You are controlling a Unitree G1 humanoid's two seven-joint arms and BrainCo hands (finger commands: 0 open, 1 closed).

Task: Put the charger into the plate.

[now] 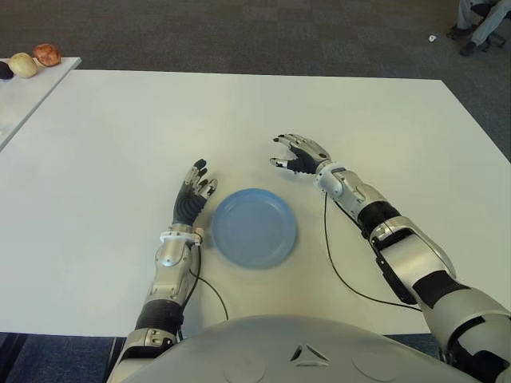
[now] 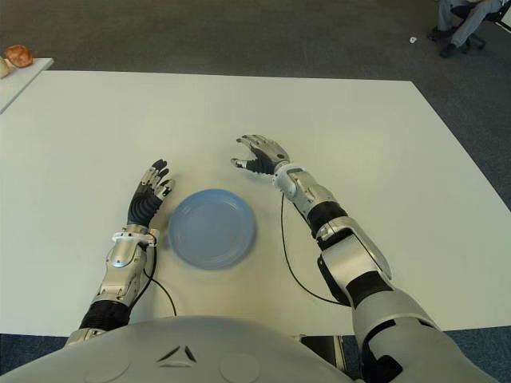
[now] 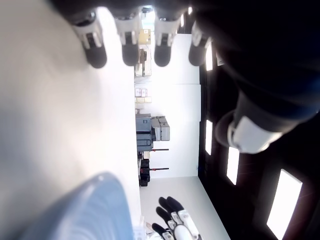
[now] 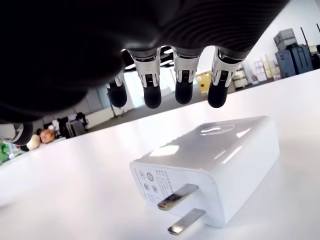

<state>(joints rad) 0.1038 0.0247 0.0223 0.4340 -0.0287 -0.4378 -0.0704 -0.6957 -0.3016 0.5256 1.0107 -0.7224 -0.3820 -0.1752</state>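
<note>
A white wall charger with two metal prongs lies on the white table, seen only in the right wrist view. My right hand hovers just above it with its fingers spread and curved over it, not touching. In the eye views that hand hides the charger; it shows beyond the far right rim of the empty blue plate. Beside the plate's left edge is my left hand, fingers straight and holding nothing.
A black cable runs from my right forearm across the table, right of the plate. A side table at the far left carries a few round items. A person's legs show at the far right on the floor.
</note>
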